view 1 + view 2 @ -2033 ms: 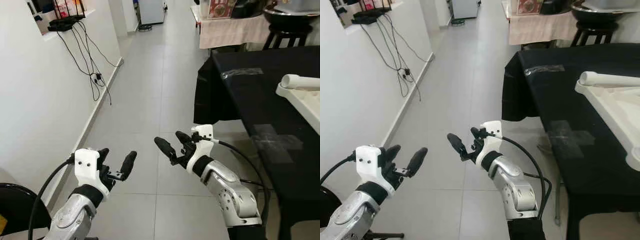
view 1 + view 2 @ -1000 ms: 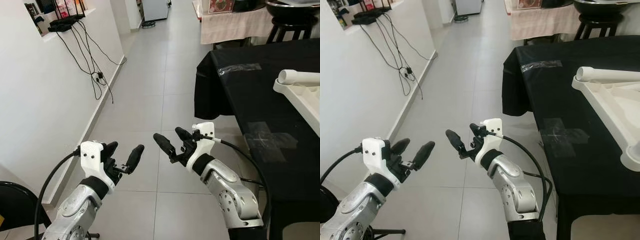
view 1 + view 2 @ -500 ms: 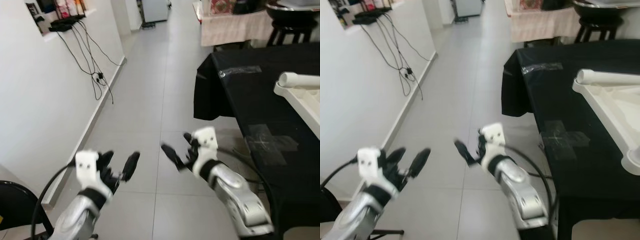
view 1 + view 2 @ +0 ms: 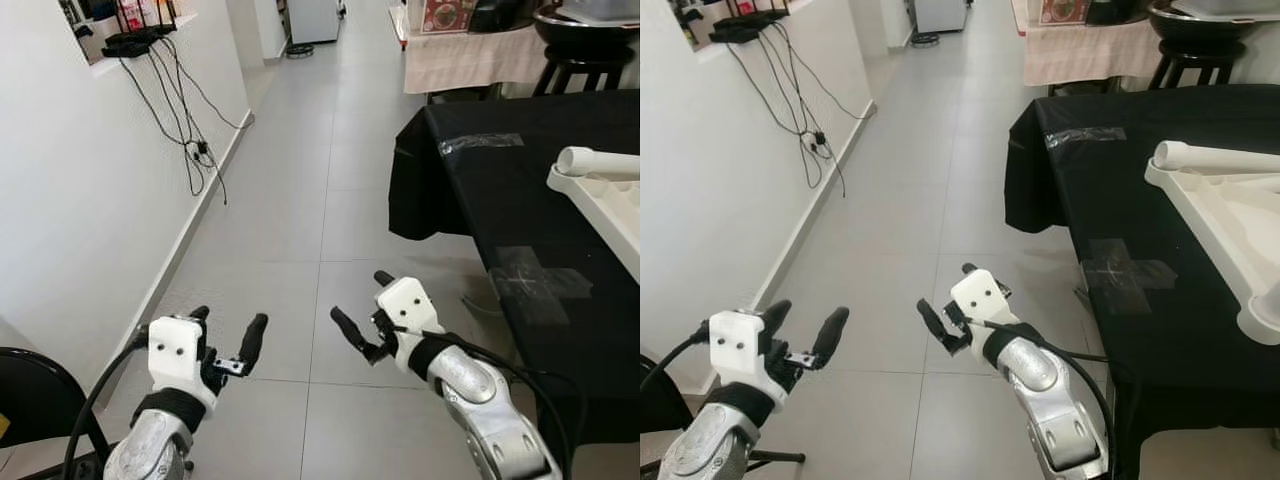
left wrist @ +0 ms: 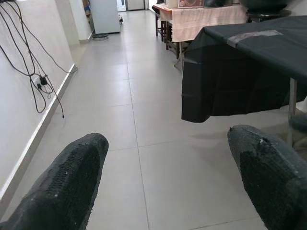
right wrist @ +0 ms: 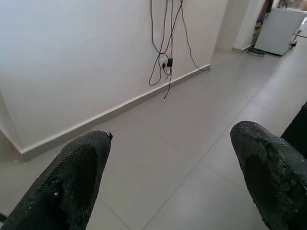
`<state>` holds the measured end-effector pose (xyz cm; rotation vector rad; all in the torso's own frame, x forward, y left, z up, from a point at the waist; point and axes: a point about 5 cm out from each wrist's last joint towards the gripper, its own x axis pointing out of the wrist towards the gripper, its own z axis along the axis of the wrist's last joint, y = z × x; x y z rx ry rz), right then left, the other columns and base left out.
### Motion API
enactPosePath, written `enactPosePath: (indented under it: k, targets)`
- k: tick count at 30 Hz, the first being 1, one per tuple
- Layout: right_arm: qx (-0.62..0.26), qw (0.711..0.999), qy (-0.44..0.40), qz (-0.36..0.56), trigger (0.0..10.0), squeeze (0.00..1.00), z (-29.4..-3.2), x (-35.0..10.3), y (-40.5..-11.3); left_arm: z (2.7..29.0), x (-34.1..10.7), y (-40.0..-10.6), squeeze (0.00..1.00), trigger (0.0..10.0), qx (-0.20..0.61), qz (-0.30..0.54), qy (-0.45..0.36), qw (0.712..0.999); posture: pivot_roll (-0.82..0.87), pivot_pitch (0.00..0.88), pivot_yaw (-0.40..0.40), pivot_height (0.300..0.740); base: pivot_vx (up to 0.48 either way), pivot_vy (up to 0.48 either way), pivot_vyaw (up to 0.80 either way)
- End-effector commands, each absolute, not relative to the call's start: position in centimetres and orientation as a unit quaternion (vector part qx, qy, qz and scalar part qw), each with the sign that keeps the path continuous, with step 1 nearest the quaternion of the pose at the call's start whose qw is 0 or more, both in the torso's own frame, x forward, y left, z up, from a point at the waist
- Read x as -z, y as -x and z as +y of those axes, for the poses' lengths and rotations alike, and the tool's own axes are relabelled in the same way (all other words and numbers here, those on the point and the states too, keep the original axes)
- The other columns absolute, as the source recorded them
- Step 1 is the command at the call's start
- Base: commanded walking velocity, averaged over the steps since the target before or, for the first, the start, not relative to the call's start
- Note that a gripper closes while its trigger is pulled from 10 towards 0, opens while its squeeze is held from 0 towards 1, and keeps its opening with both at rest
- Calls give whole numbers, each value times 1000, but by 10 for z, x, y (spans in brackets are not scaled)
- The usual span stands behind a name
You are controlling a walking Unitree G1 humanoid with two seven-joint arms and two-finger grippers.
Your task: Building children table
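While lower than before, right gripper (image 4: 366,316) and left gripper (image 4: 226,334), both spread.

The light is bright and soft all over, and the pictures are sharp, with no shake. The pale floor (image 4: 300,180) shines a little, and the tape (image 4: 481,143) on the dark table (image 4: 1110,190) gives off a dull gleam. In the wrist views the black fingers (image 5: 67,184) sit very close and look big and a bit fuzzy.

Pale grey floor tiles (image 4: 290,200), white wall (image 4: 70,200). Black tablecloth (image 4: 480,180) under a white plastic frame (image 4: 1230,210). Black cables (image 4: 185,110).
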<state>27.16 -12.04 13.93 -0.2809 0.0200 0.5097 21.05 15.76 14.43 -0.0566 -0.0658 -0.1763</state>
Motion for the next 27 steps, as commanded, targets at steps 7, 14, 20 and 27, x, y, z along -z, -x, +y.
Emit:
enactPosePath:
  k: [7,14,20,27]
  targets:
    - [-243,963,117,5,10000,0,-116,-141,-274,160,-145,-212,0,10000,91,-28,12,995,-55,57,73,740,0,0,0]
    - [-232,971,59,-1,10000,0,-114,-146,-280,163,-146,-216,0,10000,83,-29,30,996,-60,72,92,740,0,0,0]
    - [-236,971,35,-9,10000,0,-110,-148,-283,166,-147,-219,0,10000,72,-32,33,996,-65,83,98,740,0,0,0]
    - [-237,971,32,-12,10000,0,-108,-150,-283,168,-147,-220,0,10000,70,-31,34,996,-62,98,116,740,0,0,0]
